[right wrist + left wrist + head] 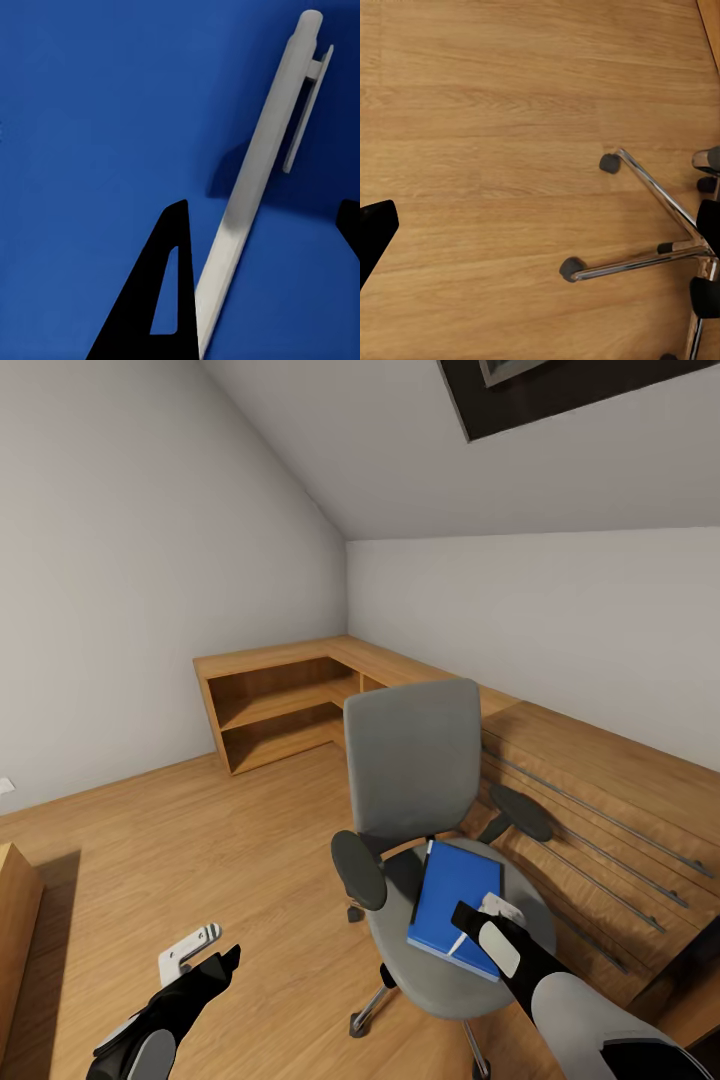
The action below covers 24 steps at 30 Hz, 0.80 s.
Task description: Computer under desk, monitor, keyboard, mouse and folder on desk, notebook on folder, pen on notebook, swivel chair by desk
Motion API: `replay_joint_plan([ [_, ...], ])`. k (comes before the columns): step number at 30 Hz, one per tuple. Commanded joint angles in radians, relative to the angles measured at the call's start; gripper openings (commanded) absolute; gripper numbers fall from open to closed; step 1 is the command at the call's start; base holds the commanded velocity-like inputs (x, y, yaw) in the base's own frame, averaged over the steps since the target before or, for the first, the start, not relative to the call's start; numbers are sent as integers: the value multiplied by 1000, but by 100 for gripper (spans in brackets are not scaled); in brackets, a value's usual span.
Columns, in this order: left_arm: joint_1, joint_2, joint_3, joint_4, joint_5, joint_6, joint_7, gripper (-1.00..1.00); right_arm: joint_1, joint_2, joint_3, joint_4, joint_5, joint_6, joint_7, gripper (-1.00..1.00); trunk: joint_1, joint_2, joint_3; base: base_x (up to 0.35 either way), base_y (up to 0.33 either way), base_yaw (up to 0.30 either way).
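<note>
The flat bright blue folder (455, 905) lies on the grey padded swivel chair (412, 760), a thin white pen (259, 172) on top. The right end effector (487, 920) hovers over it, fingers spread wide around the pen. The left end effector (205, 960) hangs above the wooden floor (495, 112); I cannot tell its opening.

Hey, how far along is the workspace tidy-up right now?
Early on. Nothing looks finished: the blue folder is on the swivel chair seat. In hand: the right gripper is down over the folder with the pen between its open fingers. Left: moving folder and pen to the desk and the chair beside it.
</note>
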Motion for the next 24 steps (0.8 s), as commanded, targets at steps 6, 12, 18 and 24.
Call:
replay_joint_plan([
  [6,0,-1,1,-2,11,3,7,100,1,0,1,48,-22,40,-7,-100,0,0,-1,0,0,0],
  [12,0,-1,1,-1,11,3,7,100,1,0,1,46,-23,62,-8,-100,0,0,-1,0,0,0],
  [18,0,-1,0,-1,11,3,7,100,1,0,1,48,-23,64,-8,-100,0,0,-1,0,0,0],
  [24,0,-1,1,-1,11,3,7,100,1,0,1,46,-24,86,-6,-100,0,0,-1,0,0,0],
])
